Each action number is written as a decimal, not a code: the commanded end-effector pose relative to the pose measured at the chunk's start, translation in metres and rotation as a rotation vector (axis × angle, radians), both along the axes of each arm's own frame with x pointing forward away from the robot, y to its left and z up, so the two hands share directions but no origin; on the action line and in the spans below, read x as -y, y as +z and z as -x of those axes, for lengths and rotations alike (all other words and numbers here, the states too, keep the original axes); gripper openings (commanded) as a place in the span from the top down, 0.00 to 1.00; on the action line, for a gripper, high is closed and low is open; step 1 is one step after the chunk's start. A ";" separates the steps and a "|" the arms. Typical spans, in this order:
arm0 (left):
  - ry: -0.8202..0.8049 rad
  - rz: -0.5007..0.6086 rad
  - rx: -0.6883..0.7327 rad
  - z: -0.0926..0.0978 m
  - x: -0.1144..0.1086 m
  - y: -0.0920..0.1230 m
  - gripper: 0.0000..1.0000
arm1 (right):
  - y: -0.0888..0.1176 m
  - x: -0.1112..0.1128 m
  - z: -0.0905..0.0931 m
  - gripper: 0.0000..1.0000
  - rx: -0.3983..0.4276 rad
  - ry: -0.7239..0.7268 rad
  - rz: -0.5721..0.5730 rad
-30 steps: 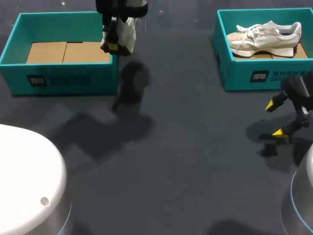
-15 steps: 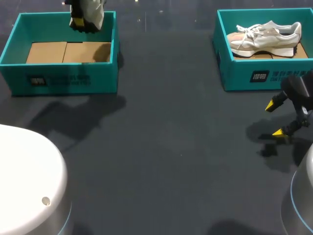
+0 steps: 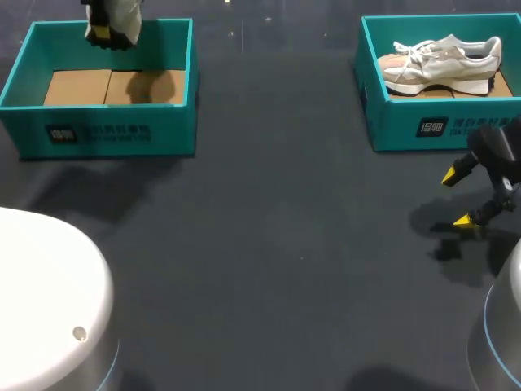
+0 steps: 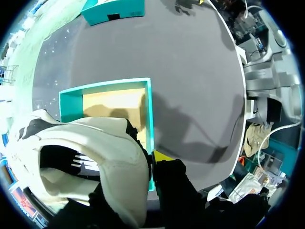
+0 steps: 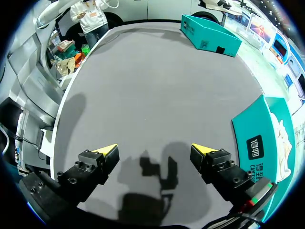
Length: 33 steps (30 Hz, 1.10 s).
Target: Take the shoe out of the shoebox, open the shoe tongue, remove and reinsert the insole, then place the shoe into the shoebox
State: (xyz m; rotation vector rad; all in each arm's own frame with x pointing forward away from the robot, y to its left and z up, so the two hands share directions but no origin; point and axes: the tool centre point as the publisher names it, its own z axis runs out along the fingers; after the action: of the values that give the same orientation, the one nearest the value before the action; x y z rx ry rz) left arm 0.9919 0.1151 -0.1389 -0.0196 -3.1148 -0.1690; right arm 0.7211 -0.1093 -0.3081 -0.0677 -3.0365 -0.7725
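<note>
A cream shoe (image 4: 90,162) with black markings hangs from my left gripper (image 4: 151,160), which is shut on it; only one yellow fingertip (image 4: 161,156) shows past the shoe. In the head view this gripper (image 3: 108,28) and the shoe (image 3: 122,15) hover over the back wall of the left teal shoebox (image 3: 106,134), seen below the shoe in the left wrist view (image 4: 148,109). A second pale shoe (image 3: 442,59) lies in the right teal shoebox (image 3: 440,126). My right gripper (image 3: 457,198) stands open in front of that box (image 5: 255,138), nothing between its fingers (image 5: 155,151).
Brown cardboard (image 3: 110,85) lines the left box's floor. White robot bases bulge at the near left (image 3: 49,301) and near right (image 3: 505,326) corners. Dark table (image 3: 285,228) spreads between the two boxes.
My left gripper has carried the shoe leftward and farther back, from beside the left box's right wall to over its back wall. The right arm has kept still.
</note>
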 end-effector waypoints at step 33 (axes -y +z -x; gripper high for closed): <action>-0.584 -0.002 0.049 -0.058 -0.118 -0.025 1.00 | 0.000 0.000 0.000 0.00 0.000 -0.001 0.002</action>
State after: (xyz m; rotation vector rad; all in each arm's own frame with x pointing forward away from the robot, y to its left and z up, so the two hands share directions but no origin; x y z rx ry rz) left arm 1.0526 0.2200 -0.1588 -0.5424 -3.0515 -0.1166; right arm 0.7211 -0.1094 -0.3081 -0.0680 -3.0366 -0.7725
